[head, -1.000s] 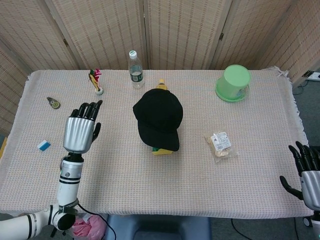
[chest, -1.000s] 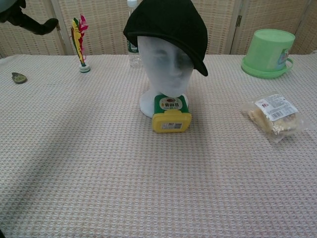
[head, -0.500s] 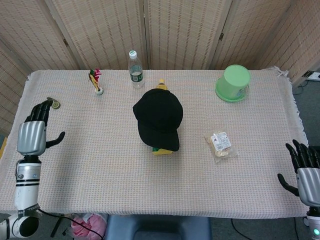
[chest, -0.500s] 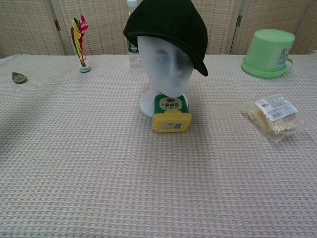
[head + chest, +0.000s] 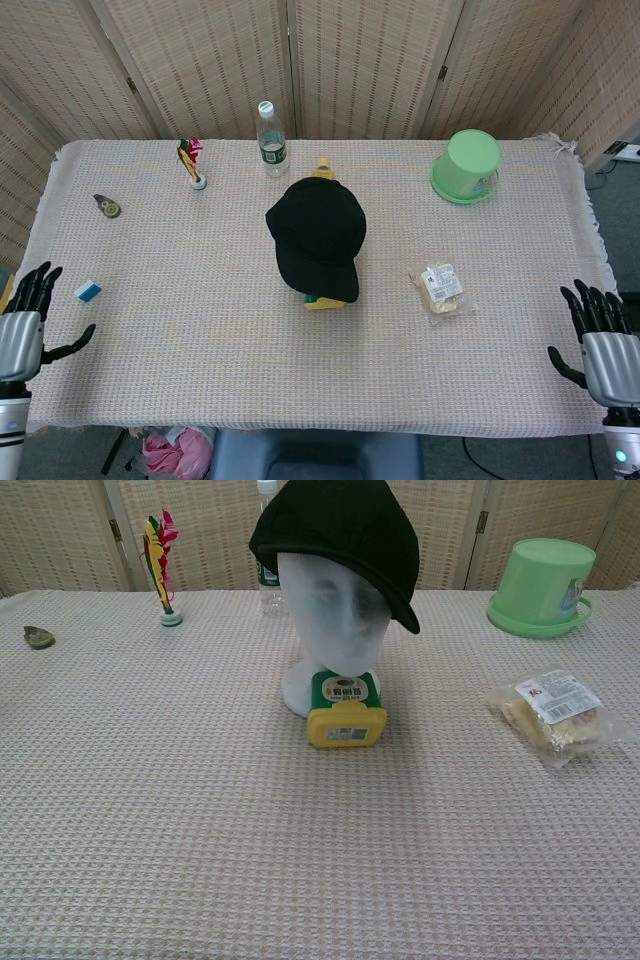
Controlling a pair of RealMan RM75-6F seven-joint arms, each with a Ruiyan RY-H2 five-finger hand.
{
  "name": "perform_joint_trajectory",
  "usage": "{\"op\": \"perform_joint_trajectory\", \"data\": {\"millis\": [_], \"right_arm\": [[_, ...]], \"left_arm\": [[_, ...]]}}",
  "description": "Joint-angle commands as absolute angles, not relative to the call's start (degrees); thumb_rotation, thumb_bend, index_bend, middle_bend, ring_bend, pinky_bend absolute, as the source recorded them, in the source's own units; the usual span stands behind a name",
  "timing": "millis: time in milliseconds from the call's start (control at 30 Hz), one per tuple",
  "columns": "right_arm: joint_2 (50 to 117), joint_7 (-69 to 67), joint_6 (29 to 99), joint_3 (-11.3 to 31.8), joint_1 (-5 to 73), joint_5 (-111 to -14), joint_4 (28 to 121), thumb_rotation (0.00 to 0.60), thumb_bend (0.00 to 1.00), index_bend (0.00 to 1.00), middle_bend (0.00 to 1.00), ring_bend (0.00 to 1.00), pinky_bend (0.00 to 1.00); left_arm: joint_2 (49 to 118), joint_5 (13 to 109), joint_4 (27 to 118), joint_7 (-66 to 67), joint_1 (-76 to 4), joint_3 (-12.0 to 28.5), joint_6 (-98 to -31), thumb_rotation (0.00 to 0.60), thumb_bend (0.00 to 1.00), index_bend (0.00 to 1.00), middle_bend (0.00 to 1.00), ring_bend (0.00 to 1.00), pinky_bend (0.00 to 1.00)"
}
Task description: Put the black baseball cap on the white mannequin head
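A cloth-covered table (image 5: 200,330); the soft, light black cap (image 5: 340,530) sits on the mannequin head (image 5: 330,610), best held by its brim. Left hand (image 5: 22,335) and right hand (image 5: 605,355) empty, fingers spread.

Left robot hand (image 5: 20,335) off table edge

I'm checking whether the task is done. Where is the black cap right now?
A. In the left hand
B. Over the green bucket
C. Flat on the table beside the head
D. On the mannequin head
D: the cap sits on the mannequin head, brim tilted to one side, while the left hand and right hand hold nothing at the table's near corners.
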State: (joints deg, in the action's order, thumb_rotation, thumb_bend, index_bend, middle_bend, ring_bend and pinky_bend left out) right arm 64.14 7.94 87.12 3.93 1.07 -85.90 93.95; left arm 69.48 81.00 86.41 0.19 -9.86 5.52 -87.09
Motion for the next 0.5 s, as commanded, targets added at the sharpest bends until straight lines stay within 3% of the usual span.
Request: {"op": "perform_joint_trajectory", "data": {"millis": [33, 167, 500], "right_arm": [[64.3, 8.6, 86.9, 3.8, 1.2, -85.8, 94.1, 0.600, 0.23, 0.00, 0.00, 0.00, 0.00], [64.4, 8.9, 87.5, 3.5, 1.0, -86.2, 94.3, 0.600, 0.23, 0.00, 0.00, 0.00, 0.00], [64.4, 8.8, 87.2, 3.2, 1.3, -87.1, 94.2, 0.600, 0.23, 0.00, 0.00, 0.00, 0.00]], "left_arm": [[70.4, 82.2, 85.0, 1.5, -8.3, 4.4, -89.1, 0.377, 0.26, 0.00, 0.05, 0.06, 0.30], [72.2, 83.1, 84.3, 2.8, -5.8, 3.4, -92.5, 0.384, 0.26, 0.00, 0.05, 0.06, 0.30], [72.8, 84.7, 84.4, 3.5, -4.2, 2.6, -93.5, 0.410, 0.26, 0.00, 0.05, 0.06, 0.30]]}}
